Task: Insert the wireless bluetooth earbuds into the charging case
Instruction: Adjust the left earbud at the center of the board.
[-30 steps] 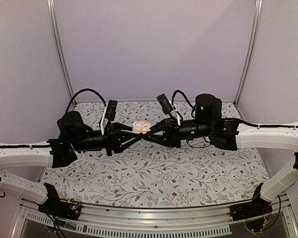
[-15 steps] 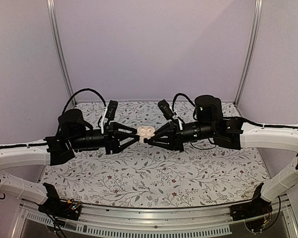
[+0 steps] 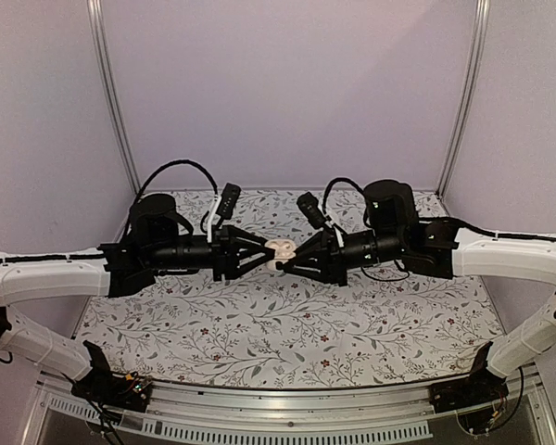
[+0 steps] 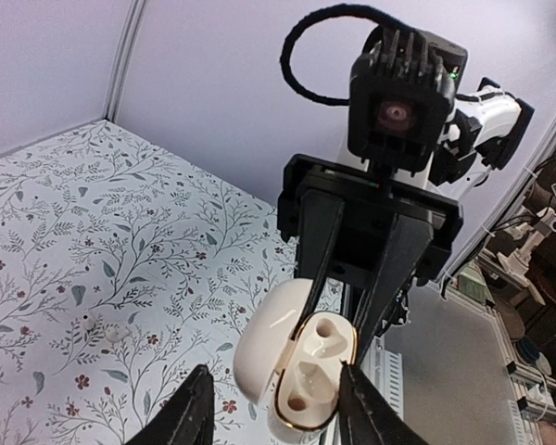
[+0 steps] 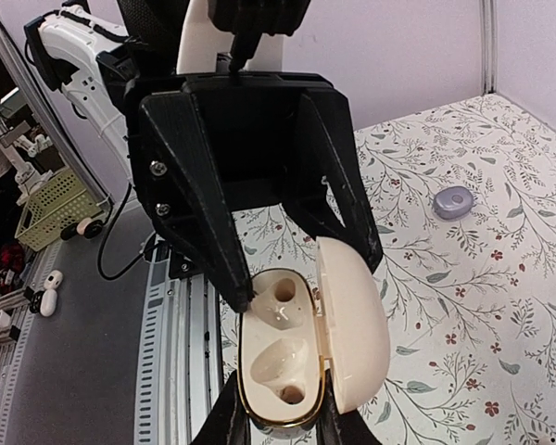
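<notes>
1. Right claw (image 5: 281, 415) clamped on open case (image 5: 278, 362), mid-air; left claw (image 4: 276, 399) straddling case's far end, grip unclear.
2. Light, hard, glossy shell, likely slippery: hold the base, never the hinged lid (image 5: 352, 315).

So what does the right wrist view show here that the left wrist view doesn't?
Only the right wrist view shows the left hand head-on, a small grey oval object lying on the table, and a green basket off the table. Only the left wrist view shows the right hand head-on, with its camera above it. Both show the open charging case, with both wells empty, held up between the two hands.
</notes>
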`<state>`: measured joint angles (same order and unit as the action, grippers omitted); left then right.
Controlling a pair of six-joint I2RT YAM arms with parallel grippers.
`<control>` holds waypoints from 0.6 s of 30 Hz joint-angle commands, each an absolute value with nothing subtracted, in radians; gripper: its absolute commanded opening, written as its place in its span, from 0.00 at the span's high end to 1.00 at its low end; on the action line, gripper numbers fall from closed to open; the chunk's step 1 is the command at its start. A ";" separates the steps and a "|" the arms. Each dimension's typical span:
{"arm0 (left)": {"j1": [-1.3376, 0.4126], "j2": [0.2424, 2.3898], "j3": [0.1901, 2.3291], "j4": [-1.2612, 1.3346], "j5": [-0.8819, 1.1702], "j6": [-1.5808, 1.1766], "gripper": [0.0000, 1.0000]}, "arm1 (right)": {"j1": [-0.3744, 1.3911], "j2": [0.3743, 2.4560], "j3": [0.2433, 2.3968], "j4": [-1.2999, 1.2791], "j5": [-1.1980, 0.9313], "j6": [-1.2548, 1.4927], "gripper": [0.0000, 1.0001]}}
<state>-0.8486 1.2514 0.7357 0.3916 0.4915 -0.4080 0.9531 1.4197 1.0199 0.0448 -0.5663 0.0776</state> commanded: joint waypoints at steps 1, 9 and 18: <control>-0.818 1.301 0.788 0.331 0.439 -0.402 0.56 | 0.966 1.363 0.999 0.055 -0.580 0.049 1.00; -0.777 1.292 0.812 0.358 0.505 -0.392 0.47 | 0.880 1.333 0.918 0.117 -0.570 0.118 1.00; -0.736 1.398 0.900 0.168 0.382 -0.255 0.46 | 0.677 1.207 0.794 0.129 -0.534 0.189 1.00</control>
